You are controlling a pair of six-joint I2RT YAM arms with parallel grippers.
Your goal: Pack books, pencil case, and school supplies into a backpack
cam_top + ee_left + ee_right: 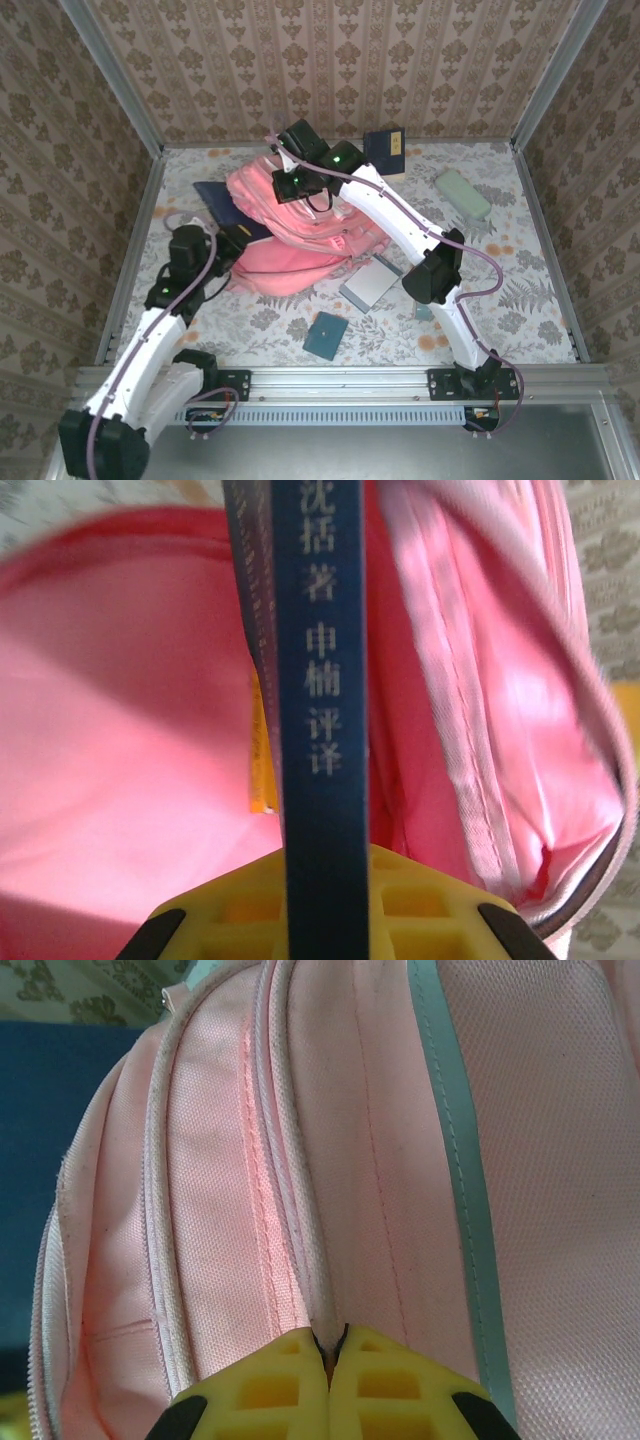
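Observation:
The pink backpack [300, 245] lies mid-table with its mouth toward the left arm. My left gripper [232, 242] is shut on a dark blue book [320, 680], spine up, and holds it in the open mouth. The pink lining [120, 740] surrounds the book, and an orange-yellow book [262, 770] sits inside. My right gripper [333, 1345] is shut on a fold of the backpack's outer fabric beside a zip seam, and from above it [292, 184] sits over the top of the bag. The mint pencil case [462, 193] lies at the back right.
A navy book with a yellow label [385, 150] leans at the back wall. The dark blue book [213, 198] in my left gripper sticks out left of the bag. A thin grey-white book [368, 285] and a dark-teal pad [326, 335] lie near the front. Walls enclose the table.

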